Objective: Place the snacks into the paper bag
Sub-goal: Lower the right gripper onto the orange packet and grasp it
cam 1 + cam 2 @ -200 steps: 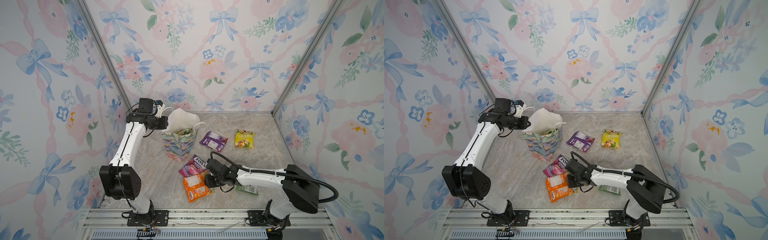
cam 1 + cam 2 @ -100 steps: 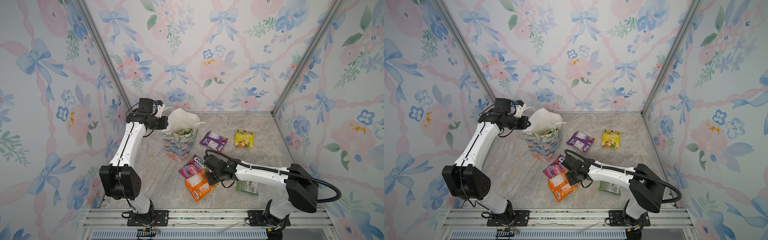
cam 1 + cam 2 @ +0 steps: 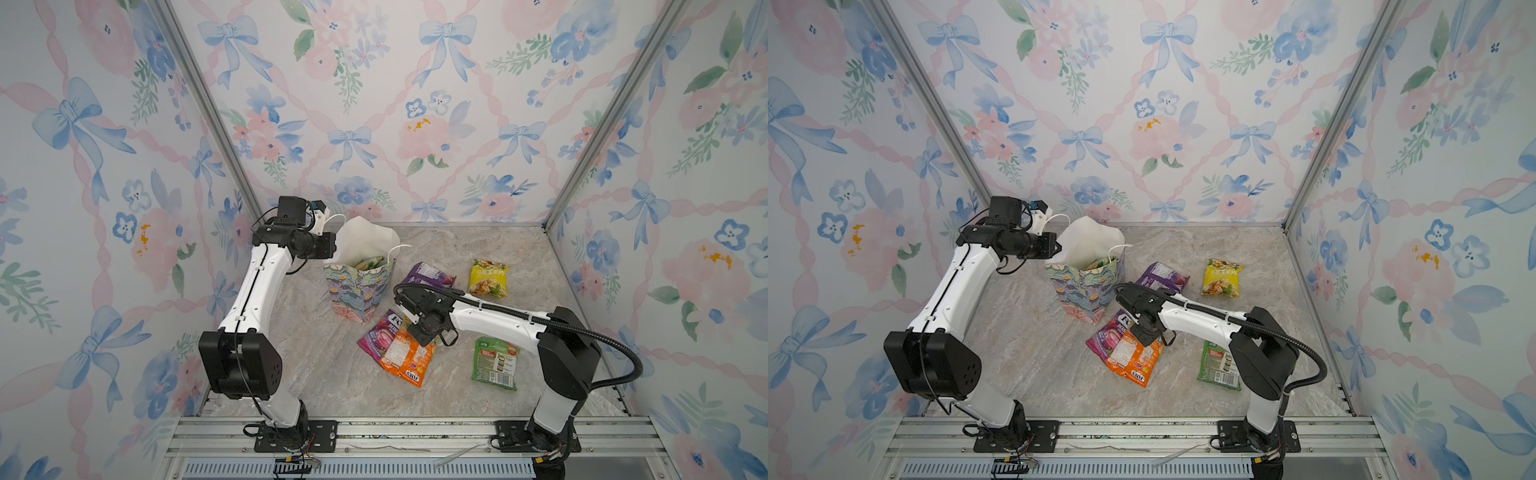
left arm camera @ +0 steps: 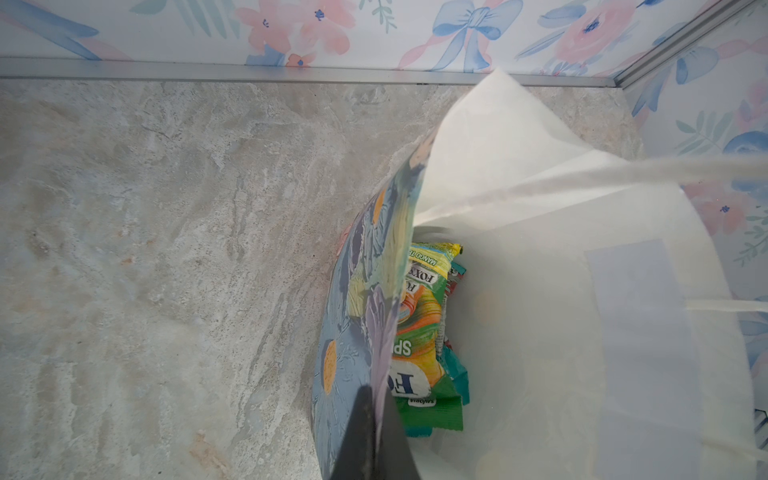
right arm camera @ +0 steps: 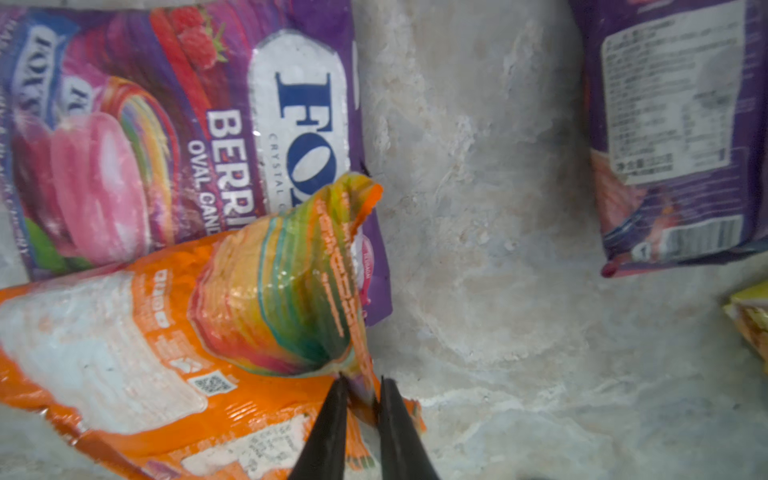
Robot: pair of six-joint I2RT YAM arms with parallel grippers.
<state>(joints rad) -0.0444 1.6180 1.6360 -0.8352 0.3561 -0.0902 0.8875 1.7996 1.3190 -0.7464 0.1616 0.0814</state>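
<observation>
The paper bag point(image 3: 360, 291) point(image 3: 1084, 291) stands upright at the back left with its mouth open. My left gripper point(image 3: 332, 249) point(image 4: 376, 395) is shut on its flowered rim point(image 4: 361, 299). Inside lie a green-yellow FOX'S packet point(image 4: 424, 316) and a teal one point(image 4: 457, 374). My right gripper point(image 3: 415, 336) point(image 5: 361, 380) is slightly open around the edge of the orange packet point(image 3: 405, 359) point(image 3: 1131, 357) point(image 5: 166, 332), whose corner is raised and crumpled. The orange packet overlaps a purple FOX'S packet point(image 3: 380, 332) point(image 5: 166, 124) on the table.
Loose on the marble table point(image 3: 324, 365) lie another purple packet point(image 3: 428, 276) point(image 5: 673, 124), a yellow packet point(image 3: 488, 278) point(image 3: 1221, 278) and a green packet point(image 3: 494, 363) point(image 3: 1219, 365). Flowered walls point(image 3: 415, 124) enclose three sides, and a metal rail point(image 3: 374, 432) runs along the front.
My right gripper partly closed around the orange packet's edge and moved toward the bag, dragging the packet and lifting its corner. The left arm and the bag have stayed still.
</observation>
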